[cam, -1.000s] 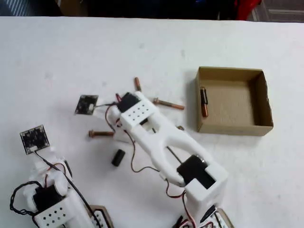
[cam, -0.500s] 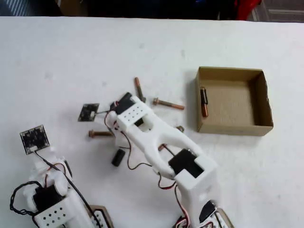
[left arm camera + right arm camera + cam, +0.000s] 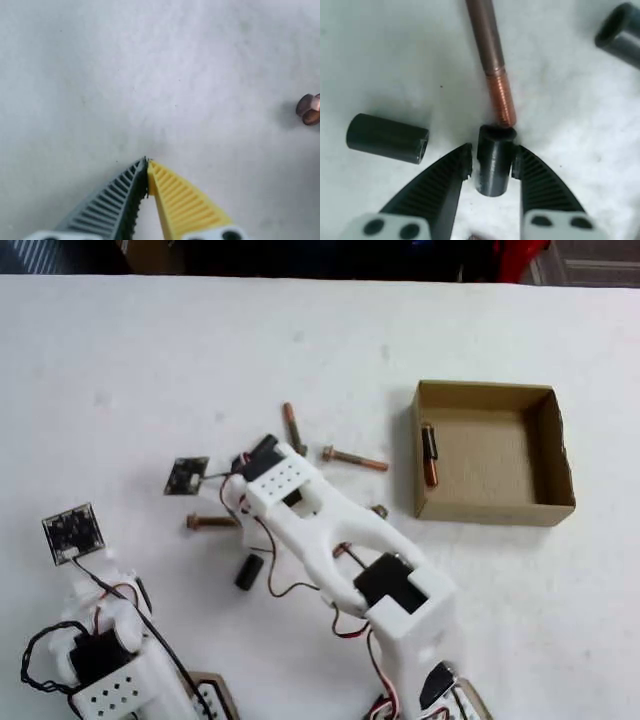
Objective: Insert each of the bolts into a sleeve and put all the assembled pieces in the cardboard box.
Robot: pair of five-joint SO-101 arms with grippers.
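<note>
Sleeve (image 3: pixel 495 162): pinched, it seems, by the right gripper (image 3: pixel 492 151), mouth meeting the threaded tip of 1 bolt (image 3: pixel 492 65) for insertion.
Left gripper (image 3: pixel 146 162): fingers together, idle over the table (image 3: pixel 150 60).

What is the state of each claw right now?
Left claw: closed, holding nothing.
Right claw: closed on a black sleeve, whose end meets the threaded end of a bolt.
</note>
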